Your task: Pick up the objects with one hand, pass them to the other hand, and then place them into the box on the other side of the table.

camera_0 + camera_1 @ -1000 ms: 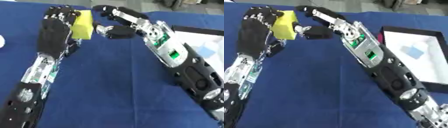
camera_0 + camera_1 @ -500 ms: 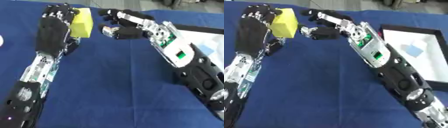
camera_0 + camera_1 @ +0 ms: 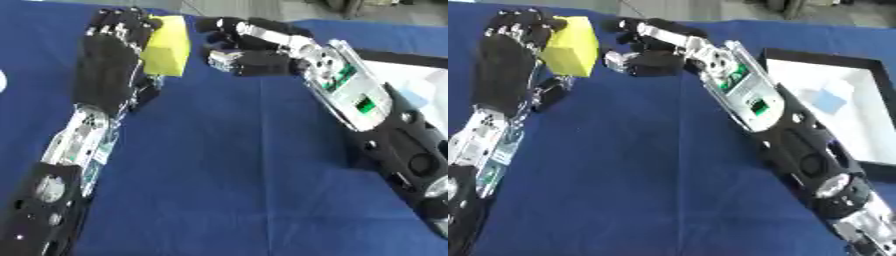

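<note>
My left hand (image 3: 108, 64) is raised over the far left of the blue table, back toward me, with its fingers curled over the top of a yellow block (image 3: 166, 46). The block stands upright against the palm side. My right hand (image 3: 252, 54) hovers just to the block's right, fingers spread and bent toward it, with a small gap between them and nothing held. A black box with a white floor (image 3: 815, 54) lies at the right side of the table.
A small pale blue thing (image 3: 830, 101) lies inside the box. A white object (image 3: 2, 80) shows at the left edge. My right forearm (image 3: 754, 105) stretches diagonally across the blue cloth (image 3: 219, 175).
The right hand's fingers, close against the block a second ago, now stand a little farther right and closer together. The left hand with the block has stayed at the same height.
</note>
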`<act>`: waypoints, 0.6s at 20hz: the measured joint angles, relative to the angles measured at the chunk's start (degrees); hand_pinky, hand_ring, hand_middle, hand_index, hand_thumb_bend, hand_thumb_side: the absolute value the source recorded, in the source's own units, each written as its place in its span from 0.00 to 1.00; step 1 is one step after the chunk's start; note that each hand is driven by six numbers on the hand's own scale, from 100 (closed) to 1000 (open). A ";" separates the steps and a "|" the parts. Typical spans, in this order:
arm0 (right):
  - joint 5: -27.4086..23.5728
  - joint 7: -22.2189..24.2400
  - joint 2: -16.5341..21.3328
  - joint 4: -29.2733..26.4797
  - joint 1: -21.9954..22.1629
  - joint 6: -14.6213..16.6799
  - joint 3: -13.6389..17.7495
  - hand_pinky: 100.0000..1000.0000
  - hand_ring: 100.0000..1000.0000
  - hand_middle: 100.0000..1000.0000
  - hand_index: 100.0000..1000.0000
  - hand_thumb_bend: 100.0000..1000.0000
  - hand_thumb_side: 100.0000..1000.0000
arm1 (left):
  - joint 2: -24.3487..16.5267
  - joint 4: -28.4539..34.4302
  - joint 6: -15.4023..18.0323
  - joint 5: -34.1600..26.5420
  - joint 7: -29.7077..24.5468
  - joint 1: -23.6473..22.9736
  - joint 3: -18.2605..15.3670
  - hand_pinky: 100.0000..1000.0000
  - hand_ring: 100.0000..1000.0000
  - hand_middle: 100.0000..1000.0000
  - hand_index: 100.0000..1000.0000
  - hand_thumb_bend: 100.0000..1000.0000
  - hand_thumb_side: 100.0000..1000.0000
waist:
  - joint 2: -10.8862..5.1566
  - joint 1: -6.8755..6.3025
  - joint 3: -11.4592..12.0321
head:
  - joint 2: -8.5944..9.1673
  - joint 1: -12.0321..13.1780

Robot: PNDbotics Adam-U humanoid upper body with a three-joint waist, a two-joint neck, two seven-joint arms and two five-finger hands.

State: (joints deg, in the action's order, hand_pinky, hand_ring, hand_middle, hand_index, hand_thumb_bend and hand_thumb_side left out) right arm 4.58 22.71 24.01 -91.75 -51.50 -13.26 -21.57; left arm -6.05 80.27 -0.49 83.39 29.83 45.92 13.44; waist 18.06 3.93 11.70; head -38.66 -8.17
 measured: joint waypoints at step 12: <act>-1.04 0.53 0.00 0.30 -0.47 1.14 -0.29 1.00 1.00 1.00 1.00 0.00 0.63 | 0.55 -0.63 3.47 -0.51 3.60 0.63 1.36 0.61 0.51 0.47 0.49 0.00 0.00 | 0.00 0.00 -0.24 | 0.00 0.01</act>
State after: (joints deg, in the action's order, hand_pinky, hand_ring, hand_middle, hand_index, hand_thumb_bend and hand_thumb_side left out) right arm 3.54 23.24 24.01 -91.45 -51.97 -12.12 -21.86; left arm -5.50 79.65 2.98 82.88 33.42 46.55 14.80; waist 18.06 3.93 11.46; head -38.66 -8.16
